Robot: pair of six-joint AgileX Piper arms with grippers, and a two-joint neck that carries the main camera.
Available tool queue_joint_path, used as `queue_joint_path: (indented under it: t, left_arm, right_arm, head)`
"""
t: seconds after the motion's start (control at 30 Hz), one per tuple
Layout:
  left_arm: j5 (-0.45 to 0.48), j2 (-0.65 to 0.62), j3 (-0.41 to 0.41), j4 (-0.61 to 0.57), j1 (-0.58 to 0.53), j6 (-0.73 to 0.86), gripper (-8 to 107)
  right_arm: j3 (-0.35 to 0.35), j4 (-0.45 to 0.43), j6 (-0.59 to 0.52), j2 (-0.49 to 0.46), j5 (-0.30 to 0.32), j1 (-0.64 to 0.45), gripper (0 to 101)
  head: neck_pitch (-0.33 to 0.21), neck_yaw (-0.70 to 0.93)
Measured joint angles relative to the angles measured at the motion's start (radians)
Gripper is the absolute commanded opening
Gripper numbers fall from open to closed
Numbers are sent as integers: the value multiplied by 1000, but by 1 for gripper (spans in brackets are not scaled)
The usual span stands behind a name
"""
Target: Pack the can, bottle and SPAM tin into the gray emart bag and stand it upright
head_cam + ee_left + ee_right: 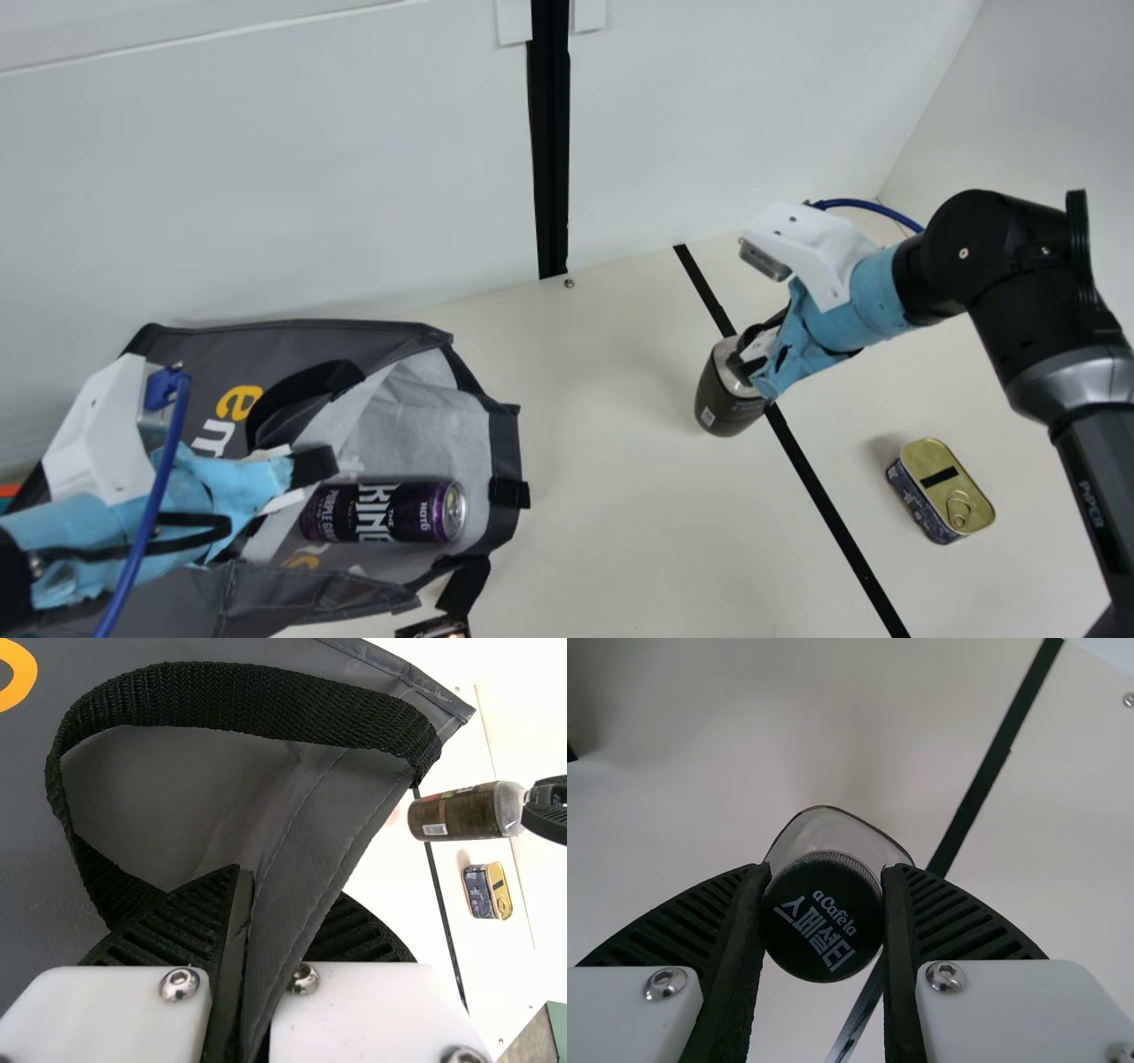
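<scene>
Bag (204,363) lay at left, mouth facing right, can (381,511) inside, edge pinched by the left gripper (285,886). The right gripper (827,868) held the bottle (722,390) by its cap (822,917), so packing that seemed the step in hand; the next move called for carrying it left into the mouth

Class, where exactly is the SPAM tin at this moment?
In the main view, the SPAM tin rests on the table toward the right, just past the black line and lower than the bottle.
</scene>
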Motion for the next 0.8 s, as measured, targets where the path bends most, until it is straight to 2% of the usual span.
queue_joint_path:
  t: [0.8]
  left_arm:
    - [0,0,0,0,0,0,-8]
  right_arm:
    - [155,117,-354,-58,-1,79,0]
  head:
    - [0,2]
